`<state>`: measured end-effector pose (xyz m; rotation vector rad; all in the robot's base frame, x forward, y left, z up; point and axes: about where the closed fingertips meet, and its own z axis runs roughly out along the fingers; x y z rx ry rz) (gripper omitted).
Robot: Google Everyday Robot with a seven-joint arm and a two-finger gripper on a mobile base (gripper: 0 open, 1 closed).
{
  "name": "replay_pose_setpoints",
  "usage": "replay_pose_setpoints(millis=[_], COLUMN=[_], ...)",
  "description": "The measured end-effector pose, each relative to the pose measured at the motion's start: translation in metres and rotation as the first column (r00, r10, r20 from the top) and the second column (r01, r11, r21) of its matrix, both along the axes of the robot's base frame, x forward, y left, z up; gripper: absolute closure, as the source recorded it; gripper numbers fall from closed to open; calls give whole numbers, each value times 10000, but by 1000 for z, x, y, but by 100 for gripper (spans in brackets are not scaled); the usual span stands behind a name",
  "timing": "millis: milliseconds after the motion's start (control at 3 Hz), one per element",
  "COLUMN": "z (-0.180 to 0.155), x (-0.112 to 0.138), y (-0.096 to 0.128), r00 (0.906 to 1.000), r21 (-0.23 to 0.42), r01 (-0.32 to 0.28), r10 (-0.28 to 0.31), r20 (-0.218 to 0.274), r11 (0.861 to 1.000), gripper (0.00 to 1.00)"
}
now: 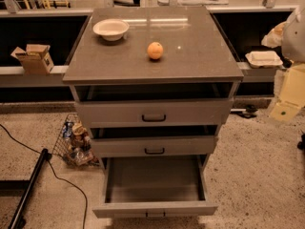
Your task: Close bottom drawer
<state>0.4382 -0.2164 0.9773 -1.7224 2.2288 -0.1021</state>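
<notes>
The bottom drawer point(155, 208) of the grey cabinet point(152, 46) is pulled far out toward me. Its plain grey box point(153, 179) is empty, and its small dark handle point(155, 215) sits at the lower edge of the view. The middle drawer point(153, 146) and the top drawer point(152, 112) above it each stand slightly out, with a dark gap over each front. My gripper is in view. A pale blurred shape point(295, 35) at the right edge is this gripper.
A white bowl point(110, 29) and an orange point(155, 50) sit on the cabinet top. A wire basket point(76, 142) of items stands on the floor at the left, beside a black pole point(28, 190) and a cable. My yellowish gripper is at the right.
</notes>
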Motion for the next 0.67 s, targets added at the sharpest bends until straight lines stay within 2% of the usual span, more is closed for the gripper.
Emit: replay_pose_setpoints(millis=[333, 667], z=[0, -33], x=[0, -3], y=[0, 5], r00=[10000, 9984], r21=[0, -236], r01=[0, -365], r10=[0, 354], r20=[0, -432], r11=[10000, 9991], gripper=[0, 0])
